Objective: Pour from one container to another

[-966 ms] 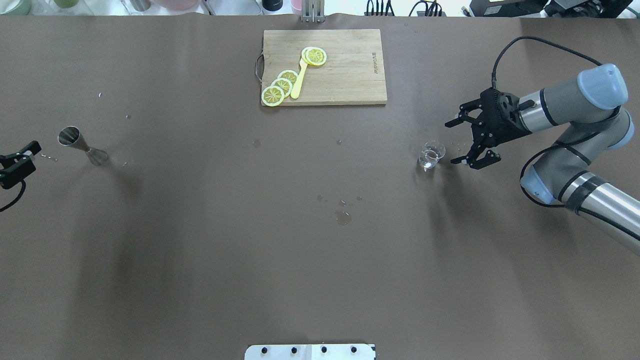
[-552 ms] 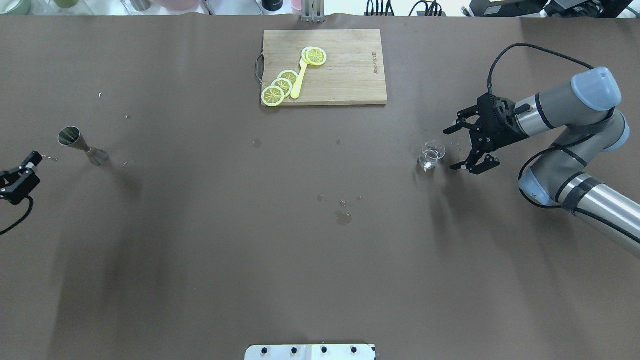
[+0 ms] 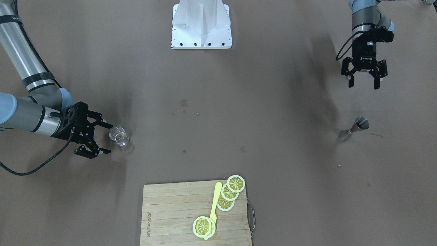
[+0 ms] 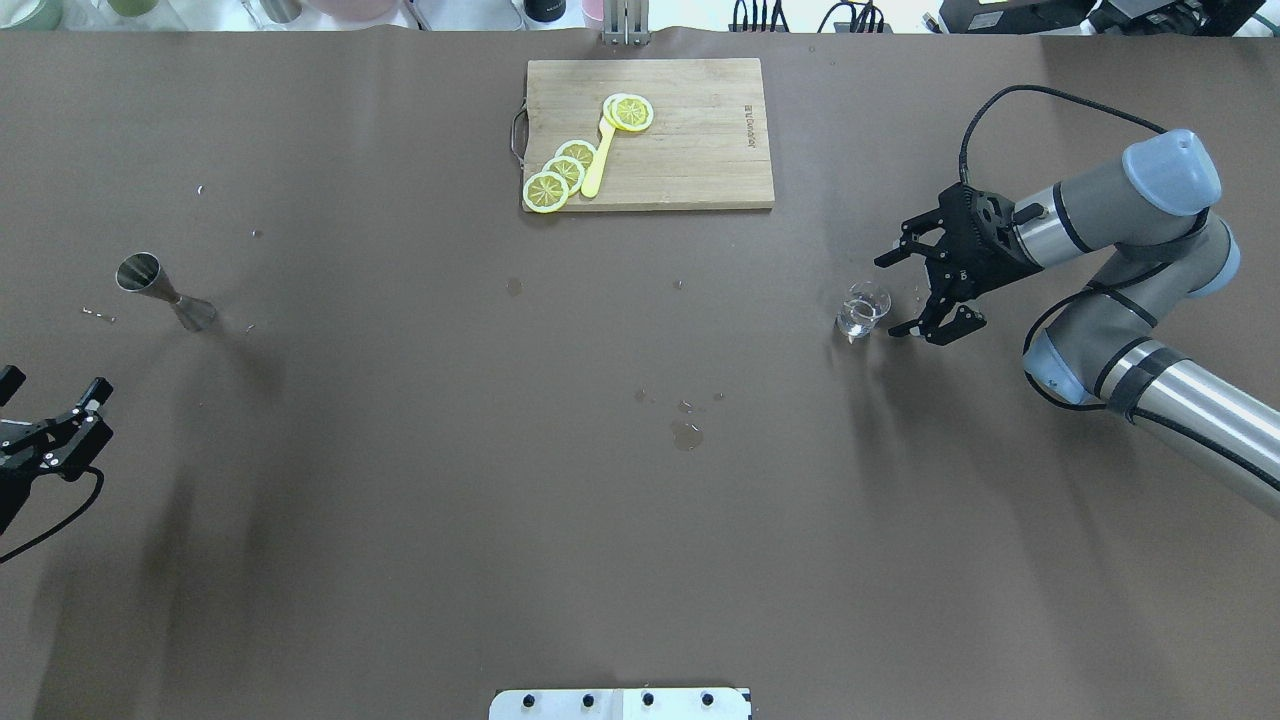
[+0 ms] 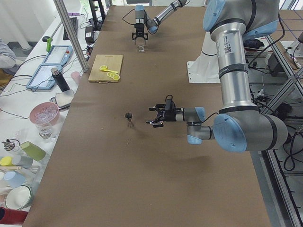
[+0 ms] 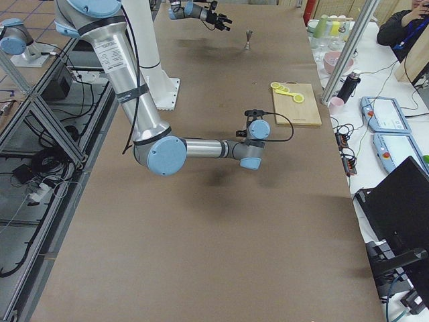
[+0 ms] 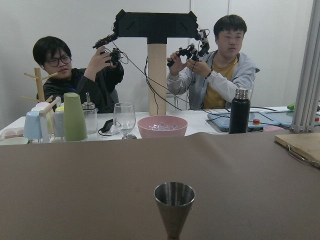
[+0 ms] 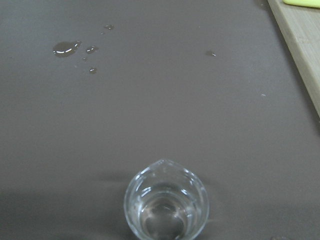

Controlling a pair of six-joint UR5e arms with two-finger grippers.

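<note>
Front-facing: the right gripper (image 3: 109, 138), jaws spread, sits just beside a glass beaker (image 3: 118, 136) on the left of the view; the left gripper (image 3: 363, 86), likewise spread, hangs apart from the jigger (image 3: 355, 128). Overhead: the jigger stands upright near the left edge. Right wrist: the beaker holds a little clear liquid.

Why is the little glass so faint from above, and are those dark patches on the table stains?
Overhead view: the glass beaker is transparent, showing only pale rim glints; the broad soft dark patches look like shadows, not stains. Right wrist view: close up its outline is crisp, and the spilled drops gleam.
</note>
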